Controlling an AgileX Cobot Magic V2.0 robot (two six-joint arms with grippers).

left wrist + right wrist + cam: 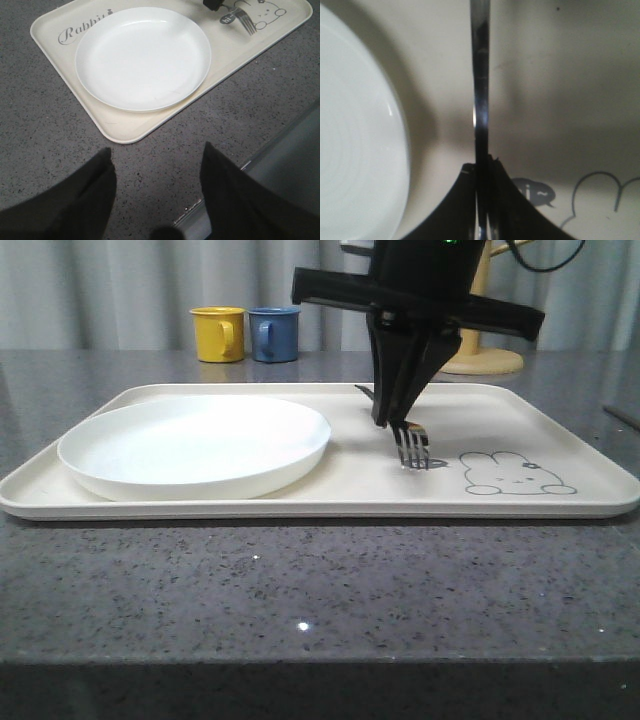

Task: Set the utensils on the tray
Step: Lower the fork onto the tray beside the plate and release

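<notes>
The cream tray (380, 485) lies across the table, with a rabbit drawing (515, 475) at its right end. My right gripper (385, 422) points down over the tray and is shut on the silver fork (411, 446). The tines sit low at the tray surface, just left of the rabbit. In the right wrist view the fork handle (480, 75) runs straight out from the closed right gripper (481, 170) above the tray (555, 75). My left gripper (156, 152) hangs open over bare table, short of the tray's corner (122, 135); the fork (243, 20) shows far off.
A round white plate (195, 445) fills the tray's left half. A yellow mug (218, 334) and a blue mug (273, 334) stand behind the tray. A wooden stand base (485, 362) sits at the back right. The table edge (280, 165) runs beside my left gripper.
</notes>
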